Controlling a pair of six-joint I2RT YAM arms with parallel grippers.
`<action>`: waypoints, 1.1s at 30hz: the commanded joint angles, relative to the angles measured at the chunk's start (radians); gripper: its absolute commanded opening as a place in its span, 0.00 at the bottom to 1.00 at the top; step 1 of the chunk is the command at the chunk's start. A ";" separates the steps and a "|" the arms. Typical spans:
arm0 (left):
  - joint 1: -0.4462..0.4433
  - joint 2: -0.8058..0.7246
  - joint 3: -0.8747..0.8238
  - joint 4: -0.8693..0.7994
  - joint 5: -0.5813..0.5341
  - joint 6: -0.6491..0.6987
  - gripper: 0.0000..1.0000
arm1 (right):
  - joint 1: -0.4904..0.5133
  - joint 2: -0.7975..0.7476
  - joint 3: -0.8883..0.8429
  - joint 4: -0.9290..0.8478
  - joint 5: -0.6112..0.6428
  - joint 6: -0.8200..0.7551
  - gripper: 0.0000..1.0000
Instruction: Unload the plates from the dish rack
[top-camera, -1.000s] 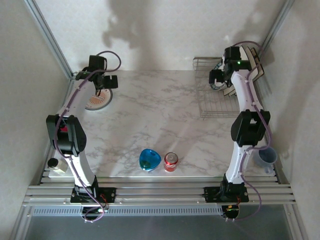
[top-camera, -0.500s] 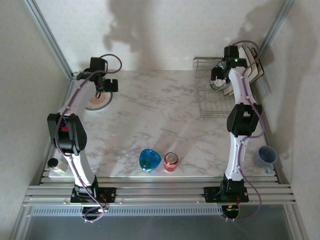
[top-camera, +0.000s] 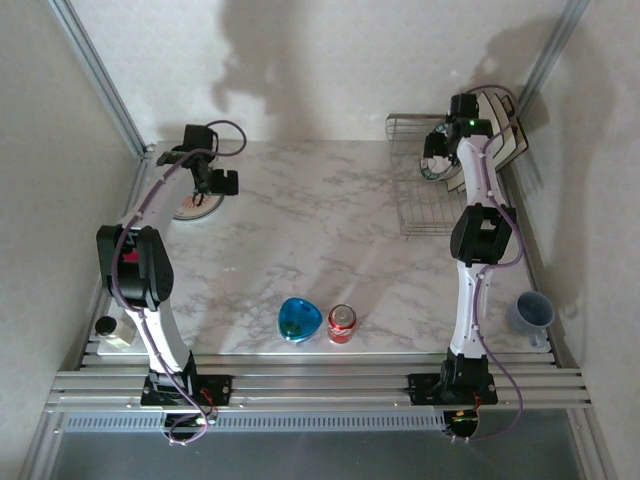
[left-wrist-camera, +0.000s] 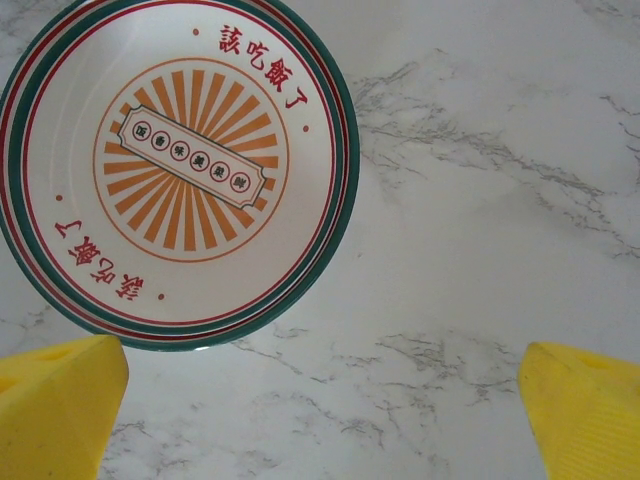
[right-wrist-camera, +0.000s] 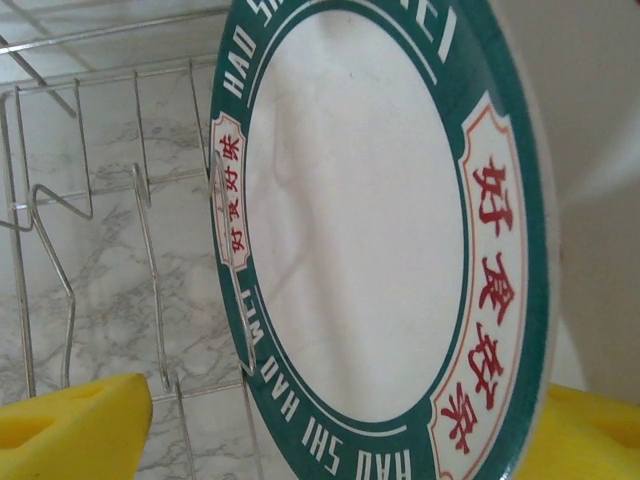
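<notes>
From above, compared with a second before, your left arm (top-camera: 150, 200) had drawn its wrist a little nearer. It hung over the far right edge of the sunburst plate (top-camera: 192, 207), which lay flat on the table (top-camera: 320, 230) at the far left, where it had been. Your right arm (top-camera: 478, 200) had straightened, its elbow pulled in toward the middle, and its wrist had pushed deeper into the dish rack (top-camera: 425, 210) at the far right corner. There the green-rimmed plate (top-camera: 434, 170) stood on edge in the wires, with the square plates (top-camera: 497, 108) upright behind it against the rack's far right side. A blue bowl (top-camera: 299, 320) and a red can (top-camera: 342, 323) sat side by side near the front edge, well apart from both arms.

Through your left wrist camera, the sunburst plate lay face up at the upper left, and the banner across its middle ran from upper left to lower right. The left jaws stood wide open and held nothing. Their yellow pads (left-wrist-camera: 55, 405) sat in the two bottom corners, with bare marble between them.

Through your right wrist camera, the green-rimmed plate stood nearly upright, leaning slightly, its face turned to the left and its lower edge seated among the rack wires. The right jaws were open astride the plate's near edge, one yellow pad (right-wrist-camera: 70, 430) clear of it on the left. Whether the other pad touched the plate's back, you could not tell.
</notes>
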 joint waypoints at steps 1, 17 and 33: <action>0.004 -0.042 -0.010 0.005 0.007 0.014 1.00 | 0.000 0.029 0.030 0.050 -0.015 0.012 0.84; 0.003 -0.030 -0.015 0.018 0.022 0.015 0.99 | 0.002 0.055 0.041 0.119 -0.014 0.029 0.51; 0.004 -0.034 -0.005 0.001 0.031 0.014 1.00 | 0.016 0.046 0.037 0.105 0.018 0.038 0.11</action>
